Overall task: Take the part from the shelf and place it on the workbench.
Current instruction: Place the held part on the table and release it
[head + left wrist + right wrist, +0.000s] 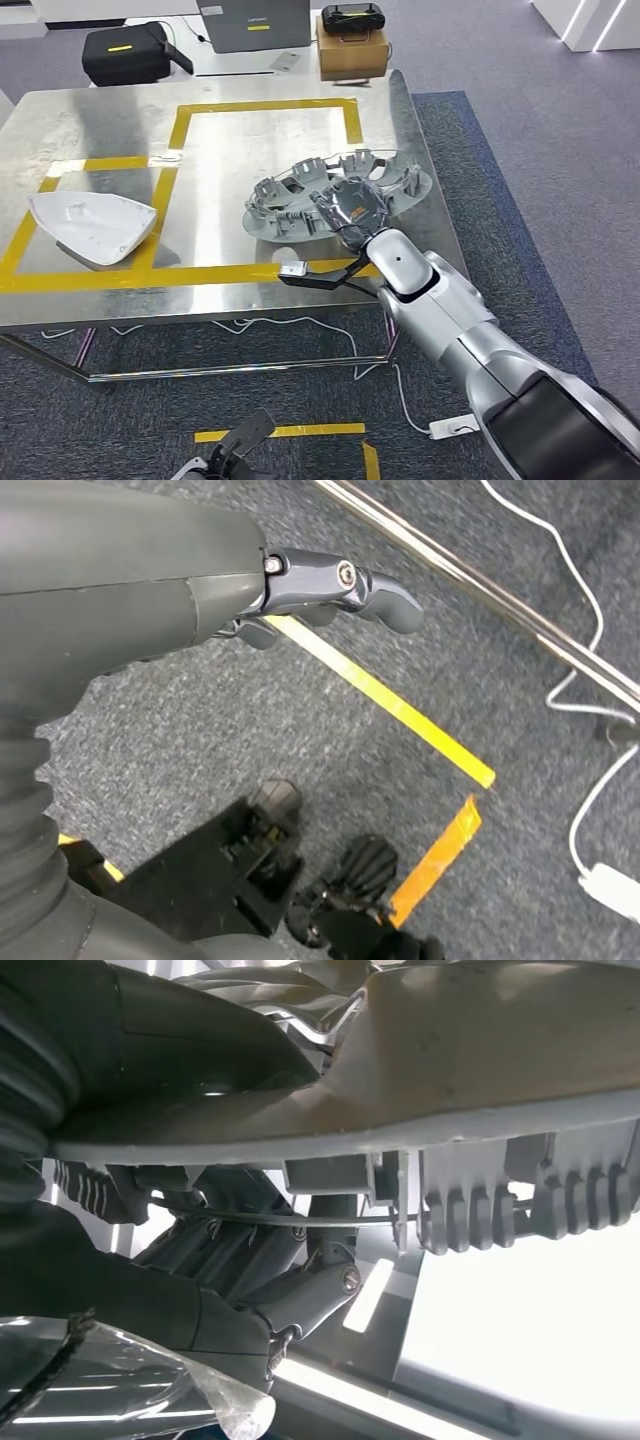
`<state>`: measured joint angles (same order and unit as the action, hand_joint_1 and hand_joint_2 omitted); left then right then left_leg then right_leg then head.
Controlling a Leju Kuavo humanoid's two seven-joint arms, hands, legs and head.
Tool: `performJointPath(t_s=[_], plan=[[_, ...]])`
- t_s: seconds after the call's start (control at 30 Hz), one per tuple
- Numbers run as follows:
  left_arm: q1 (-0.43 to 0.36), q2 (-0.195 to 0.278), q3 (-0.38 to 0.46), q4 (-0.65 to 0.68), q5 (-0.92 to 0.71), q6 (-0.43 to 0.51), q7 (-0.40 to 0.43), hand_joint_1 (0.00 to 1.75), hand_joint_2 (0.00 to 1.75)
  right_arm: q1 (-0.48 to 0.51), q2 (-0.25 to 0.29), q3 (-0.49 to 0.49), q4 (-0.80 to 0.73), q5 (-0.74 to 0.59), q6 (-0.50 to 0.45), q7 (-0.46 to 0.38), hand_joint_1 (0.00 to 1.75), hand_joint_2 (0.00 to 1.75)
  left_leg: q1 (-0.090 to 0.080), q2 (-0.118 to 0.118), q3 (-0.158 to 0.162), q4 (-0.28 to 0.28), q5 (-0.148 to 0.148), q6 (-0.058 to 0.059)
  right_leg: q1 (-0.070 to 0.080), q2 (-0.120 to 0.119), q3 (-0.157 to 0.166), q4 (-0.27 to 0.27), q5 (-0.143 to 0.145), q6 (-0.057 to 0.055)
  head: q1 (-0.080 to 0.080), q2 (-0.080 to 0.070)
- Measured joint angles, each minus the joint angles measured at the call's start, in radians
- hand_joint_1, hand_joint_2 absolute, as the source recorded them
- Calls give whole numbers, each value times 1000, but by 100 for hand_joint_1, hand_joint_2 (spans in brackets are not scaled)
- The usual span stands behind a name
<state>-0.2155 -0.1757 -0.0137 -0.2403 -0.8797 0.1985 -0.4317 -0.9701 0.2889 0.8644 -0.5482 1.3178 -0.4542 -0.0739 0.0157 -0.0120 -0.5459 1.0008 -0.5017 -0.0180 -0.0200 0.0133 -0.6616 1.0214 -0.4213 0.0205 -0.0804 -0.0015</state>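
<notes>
The part (302, 195) is a grey plastic ring-shaped frame with ribbed clips, lying flat over the right side of the steel workbench (226, 150), across the right edge of the yellow tape outline. My right hand (351, 210) grips its near edge. In the right wrist view the thumb (189, 1030) lies on one face of the part (490, 1050) and the fingers (249, 1290) curl under the other. Whether the part rests on the bench or hangs just above it is unclear. My left hand (238, 445) hangs low by the floor, fingers (340, 585) stretched out and holding nothing.
A white moulded shell (90, 228) lies in the taped box at the bench's left. Behind the bench sit a black case (124, 52), a laptop (253, 22) and a cardboard box (352, 48). Cables and a power strip (453, 428) lie on the carpet below.
</notes>
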Motion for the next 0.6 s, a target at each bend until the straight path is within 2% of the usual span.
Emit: performJointPath(t_s=[0.6], plan=[[42,-6,-13,0,27,-13,15,0,175,59,16,23,-5,-20,-20,-34,175,175,0,0,0,0,0,0,0,0,0,0,0,0,0,0]])
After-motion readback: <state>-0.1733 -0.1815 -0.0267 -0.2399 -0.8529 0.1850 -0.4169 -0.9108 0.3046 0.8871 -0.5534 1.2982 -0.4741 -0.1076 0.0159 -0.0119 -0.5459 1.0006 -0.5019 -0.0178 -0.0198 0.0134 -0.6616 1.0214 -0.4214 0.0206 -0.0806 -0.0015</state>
